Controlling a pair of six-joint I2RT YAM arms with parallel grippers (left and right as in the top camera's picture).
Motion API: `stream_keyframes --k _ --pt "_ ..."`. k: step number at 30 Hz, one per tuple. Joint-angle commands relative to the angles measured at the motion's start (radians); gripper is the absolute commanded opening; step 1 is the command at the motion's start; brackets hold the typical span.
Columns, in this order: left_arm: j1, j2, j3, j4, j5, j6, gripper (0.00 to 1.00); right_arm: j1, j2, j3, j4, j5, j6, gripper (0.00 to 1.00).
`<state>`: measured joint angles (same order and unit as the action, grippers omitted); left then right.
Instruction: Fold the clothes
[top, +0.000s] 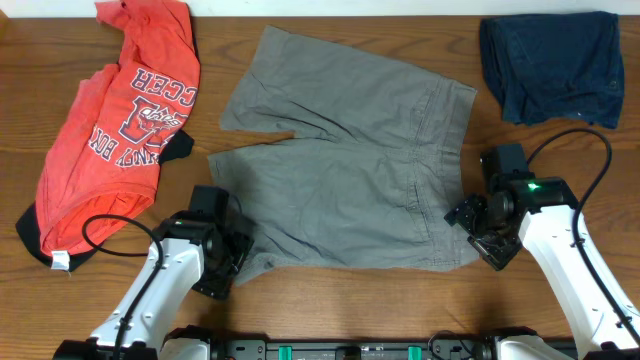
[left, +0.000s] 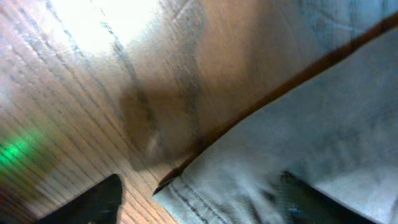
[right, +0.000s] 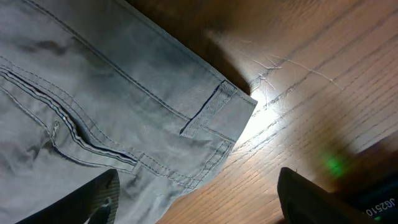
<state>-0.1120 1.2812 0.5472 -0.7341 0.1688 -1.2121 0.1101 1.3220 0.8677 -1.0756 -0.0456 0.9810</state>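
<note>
Grey-olive shorts (top: 350, 170) lay spread flat in the middle of the wooden table (top: 330, 300), waistband toward the right arm and leg openings toward the left arm. A slit back pocket (right: 74, 134) faced up, and a belt loop (right: 208, 109) sat at the near corner of the waistband.

At the near left leg hem, the left gripper (top: 232, 258) was down low with its jaws apart. The left wrist view was blurred, but it showed the stitched hem corner (left: 180, 186) between the two fingers, one finger (left: 93, 199) over bare wood and the other over the cloth. Whether either finger touched the fabric could not be told.

At the near waistband corner, the right gripper (top: 478, 232) also had its jaws spread. One finger (right: 93, 199) was over the fabric beside the pocket and the other was over the wood, with the corner and its belt loop ahead of the gap.

A red-orange T-shirt (top: 120, 130) with white lettering lay crumpled along the table's left side, just beside the shorts. A dark navy garment (top: 550, 65) lay folded at the far right corner, apart from the waistband.
</note>
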Motion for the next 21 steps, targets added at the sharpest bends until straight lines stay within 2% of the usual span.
stream_keyframes --k 1,3,6,9,12,13,14,16,17,19,21 --pt "0.003 0.015 -0.004 0.014 -0.024 -0.009 0.63 0.009 0.0 -0.007 0.003 0.005 0.013 0.77" --pt "0.003 0.027 -0.004 0.03 -0.024 -0.009 0.46 0.01 0.0 -0.007 0.002 0.004 0.013 0.75" --pt "0.003 0.043 -0.004 0.037 -0.023 -0.009 0.27 0.018 0.0 -0.007 0.002 0.004 0.011 0.72" --pt "0.003 0.046 -0.004 0.037 -0.02 -0.009 0.14 0.032 0.0 -0.007 0.002 0.004 0.009 0.7" --pt "0.003 0.046 -0.004 0.037 -0.019 -0.003 0.13 0.043 0.0 -0.007 0.01 0.004 0.009 0.7" --pt "0.004 0.045 -0.002 0.037 -0.014 0.007 0.14 0.045 0.0 -0.007 0.012 0.004 0.009 0.7" --pt "0.006 0.045 0.002 0.037 -0.008 0.025 0.25 0.048 0.0 -0.007 0.014 0.004 0.009 0.71" --pt "0.019 0.045 0.019 0.037 0.0 0.085 0.56 0.049 0.0 -0.007 0.018 0.004 0.009 0.73" --pt "0.027 0.045 0.027 0.037 0.0 0.113 0.66 0.049 0.0 -0.007 0.023 0.005 0.009 0.75" --pt "0.045 0.045 0.043 0.042 0.0 0.161 0.75 0.049 0.0 -0.007 0.039 0.004 0.005 0.76" --pt "0.058 0.045 0.054 0.045 0.041 0.22 0.78 0.049 0.0 -0.007 0.056 0.004 -0.005 0.77"
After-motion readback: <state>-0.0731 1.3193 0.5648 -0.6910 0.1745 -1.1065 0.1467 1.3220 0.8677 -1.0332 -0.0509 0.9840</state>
